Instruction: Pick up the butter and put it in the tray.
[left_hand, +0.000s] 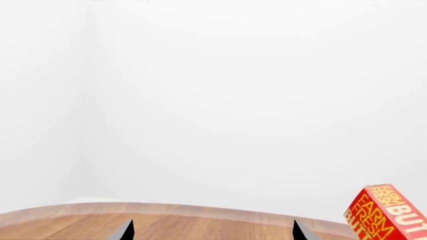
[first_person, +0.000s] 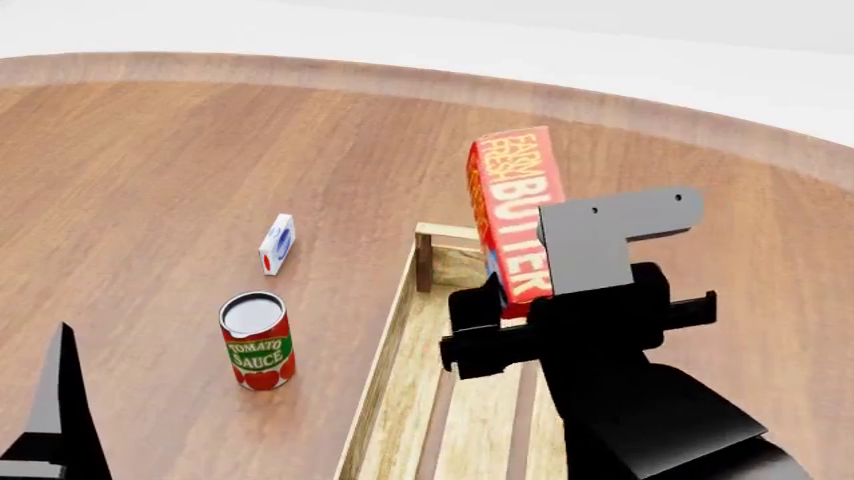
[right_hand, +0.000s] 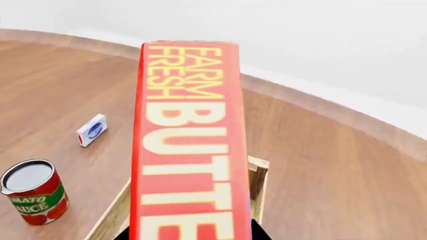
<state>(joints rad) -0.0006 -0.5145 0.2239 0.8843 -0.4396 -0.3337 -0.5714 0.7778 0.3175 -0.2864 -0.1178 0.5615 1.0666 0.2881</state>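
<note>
The butter (first_person: 514, 205) is a red-orange box with "FARM FRESH BUTTER" lettering, held upright above the far end of the tray (first_person: 387, 385). My right gripper (first_person: 497, 312) is shut on its lower end, and the box fills the right wrist view (right_hand: 190, 145) with dark fingertips (right_hand: 261, 233) at its sides. The tray is a pale wooden crate with a slatted bottom and a darker corner post (first_person: 423, 258). My left gripper (left_hand: 212, 231) is open over the table near its edge, with nothing between its fingers; the butter (left_hand: 390, 212) shows off to one side there.
A tomato sauce can (first_person: 256, 340) stands left of the tray. A small white-blue-red carton (first_person: 276, 243) lies beyond it. The round wooden table's rim (first_person: 267, 68) curves across the back, against a white wall. The left arm's finger (first_person: 60, 400) shows at the lower left.
</note>
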